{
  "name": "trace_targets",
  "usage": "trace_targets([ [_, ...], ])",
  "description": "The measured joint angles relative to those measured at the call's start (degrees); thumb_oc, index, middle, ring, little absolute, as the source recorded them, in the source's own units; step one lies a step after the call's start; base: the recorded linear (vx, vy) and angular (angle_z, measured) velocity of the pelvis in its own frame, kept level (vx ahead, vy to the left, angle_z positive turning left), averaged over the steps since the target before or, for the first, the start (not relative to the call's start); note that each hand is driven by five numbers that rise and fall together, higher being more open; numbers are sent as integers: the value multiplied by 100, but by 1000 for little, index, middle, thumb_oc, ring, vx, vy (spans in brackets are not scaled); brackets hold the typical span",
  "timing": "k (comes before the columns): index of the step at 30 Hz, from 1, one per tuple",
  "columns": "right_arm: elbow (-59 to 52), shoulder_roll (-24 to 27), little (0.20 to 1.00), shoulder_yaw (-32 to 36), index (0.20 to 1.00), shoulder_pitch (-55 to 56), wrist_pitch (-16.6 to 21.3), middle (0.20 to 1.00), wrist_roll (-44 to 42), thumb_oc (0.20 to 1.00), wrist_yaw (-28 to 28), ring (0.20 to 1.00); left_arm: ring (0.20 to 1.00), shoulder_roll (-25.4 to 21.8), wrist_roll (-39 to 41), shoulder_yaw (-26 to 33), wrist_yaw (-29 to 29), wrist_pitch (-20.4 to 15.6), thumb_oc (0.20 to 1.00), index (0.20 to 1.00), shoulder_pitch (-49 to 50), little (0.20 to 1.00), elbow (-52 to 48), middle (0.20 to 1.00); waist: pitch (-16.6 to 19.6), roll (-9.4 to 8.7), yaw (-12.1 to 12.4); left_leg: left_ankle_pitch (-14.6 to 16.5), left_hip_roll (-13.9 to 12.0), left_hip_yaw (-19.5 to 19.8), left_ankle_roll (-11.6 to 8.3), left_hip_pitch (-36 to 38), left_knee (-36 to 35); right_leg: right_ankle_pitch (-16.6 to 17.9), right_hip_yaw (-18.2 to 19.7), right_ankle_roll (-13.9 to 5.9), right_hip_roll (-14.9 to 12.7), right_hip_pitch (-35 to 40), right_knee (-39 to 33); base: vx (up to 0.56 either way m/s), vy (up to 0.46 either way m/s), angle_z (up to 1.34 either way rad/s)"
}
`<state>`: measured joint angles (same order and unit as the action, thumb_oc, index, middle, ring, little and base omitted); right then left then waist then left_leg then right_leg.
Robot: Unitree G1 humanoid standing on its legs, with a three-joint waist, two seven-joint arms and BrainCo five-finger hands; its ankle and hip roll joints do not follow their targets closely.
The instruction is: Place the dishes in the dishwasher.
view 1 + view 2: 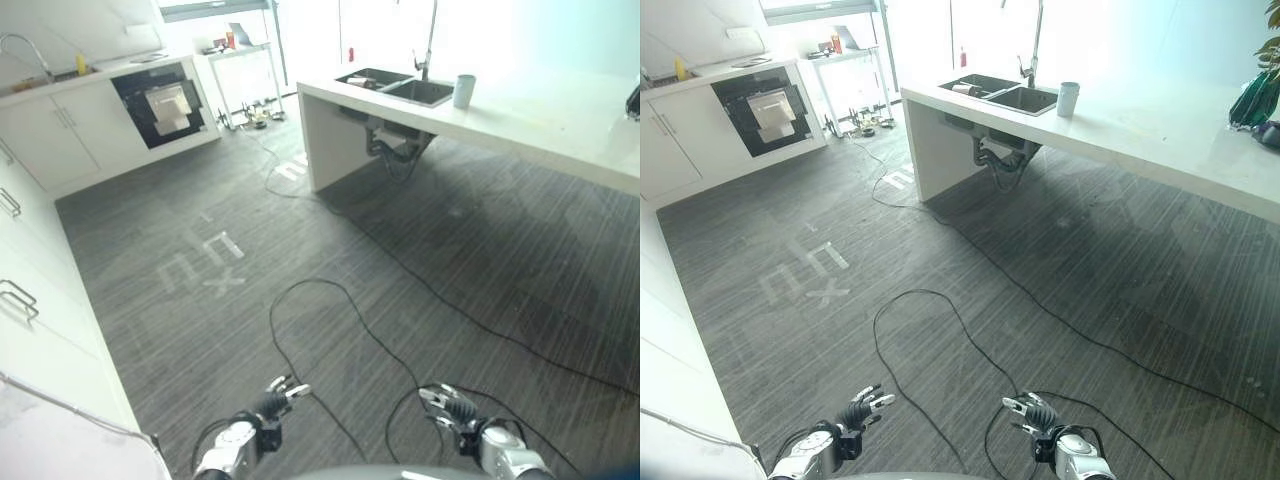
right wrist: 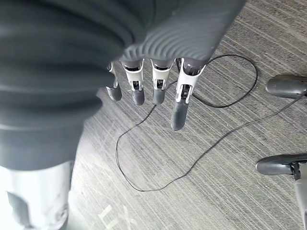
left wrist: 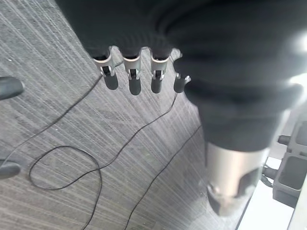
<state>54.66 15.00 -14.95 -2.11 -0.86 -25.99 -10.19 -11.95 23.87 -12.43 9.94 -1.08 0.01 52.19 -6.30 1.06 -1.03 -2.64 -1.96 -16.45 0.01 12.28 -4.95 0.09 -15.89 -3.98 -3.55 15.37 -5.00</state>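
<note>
Fingers loosely spread and holding nothing, my left hand and my right hand hang low over the dark grey striped carpet floor. Well ahead stands a long white worktop with a sunken steel double sink at its far end. A pale grey cylindrical cup stands upright just beside the sink's near rim. A black built-in oven sits in the white cabinets along the far wall.

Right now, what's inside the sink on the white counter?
In the dark double sink something pale lies in the far basin; what it is cannot be told. The near basin's bottom is hidden by its wall.
</note>
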Motion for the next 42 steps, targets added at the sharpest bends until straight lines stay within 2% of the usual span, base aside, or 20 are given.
trace_targets([
  [3,29,-1,1000,-2,1000,21,-112,1000,-2,1000,-5,1000,1000,1,1,28,-54,30,1000,1000,71,1000,257,1000,-20,-41,0,164,-1,9,-95,430,-2,-166,9,-41,-3,433,19,269,-1,-1],
  [7,28,-9,1000,20,1000,109,-137,1000,2,1000,-11,1000,1000,99,-4,126,-18,70,1000,1000,431,1000,256,1000,-32,-29,-6,212,-17,-11,-76,580,-2,-328,83,-27,-19,480,188,128,21,-3],
  [14,103,-1,1000,48,1000,190,-125,1000,7,1000,-16,1000,1000,118,-15,119,3,104,1000,1000,455,1000,255,1000,-159,41,-11,196,-21,-127,-55,227,1,-201,118,46,-17,90,169,9,1,-5],
  [18,108,-14,1000,155,1000,242,-109,1000,8,1000,-60,1000,1000,101,-17,112,0,95,1000,1000,407,1000,239,1000,-324,-3,-28,196,-12,-142,-55,60,0,-157,116,28,-10,-40,82,8,-5,-2],
  [20,107,-5,1000,235,1000,253,-103,1000,8,1000,-67,1000,1000,68,-16,114,-5,91,1000,1000,381,1000,228,1000,-509,-42,-29,195,-9,-148,-55,-40,0,-137,114,27,-8,-121,49,0,0,0],
  [26,101,-3,1000,233,1000,97,-21,1000,4,1000,-67,1000,1000,21,-13,111,-64,84,1000,1000,236,1000,176,1000,-762,-78,-16,153,-1,-139,-17,-457,3,-33,108,74,-1,-487,4,-103,-17,2],
  [27,100,-2,1000,229,1000,-7,42,1000,0,1000,-66,1000,1000,12,-9,110,-81,84,1000,1000,121,1000,168,1000,-908,-69,-16,151,8,-138,-14,-475,3,-9,105,81,-3,-495,4,-149,-14,2],
  [30,100,-6,1000,201,1000,-141,118,1000,-6,1000,-64,1000,1000,-19,1,102,-100,46,1000,1000,-38,1000,161,1000,-949,-65,-13,144,13,-130,-3,-623,4,-2,102,76,-7,-638,4,-41,-10,2],
  [35,92,-6,1000,211,1000,-208,164,1000,-9,1000,-68,1000,1000,-22,1,108,-102,-128,1000,1000,-6,1000,108,1000,-987,-58,-10,143,17,-102,0,-433,3,-5,59,77,-2,-422,2,28,-18,5],
  [42,-18,-3,1000,199,1000,-198,139,1000,-7,1000,-129,1000,1000,-22,0,106,-101,-125,1000,1000,-7,1000,-43,1000,-970,-34,-17,118,4,17,5,-336,6,-22,-40,82,23,-269,1,-17,-68,8],
])
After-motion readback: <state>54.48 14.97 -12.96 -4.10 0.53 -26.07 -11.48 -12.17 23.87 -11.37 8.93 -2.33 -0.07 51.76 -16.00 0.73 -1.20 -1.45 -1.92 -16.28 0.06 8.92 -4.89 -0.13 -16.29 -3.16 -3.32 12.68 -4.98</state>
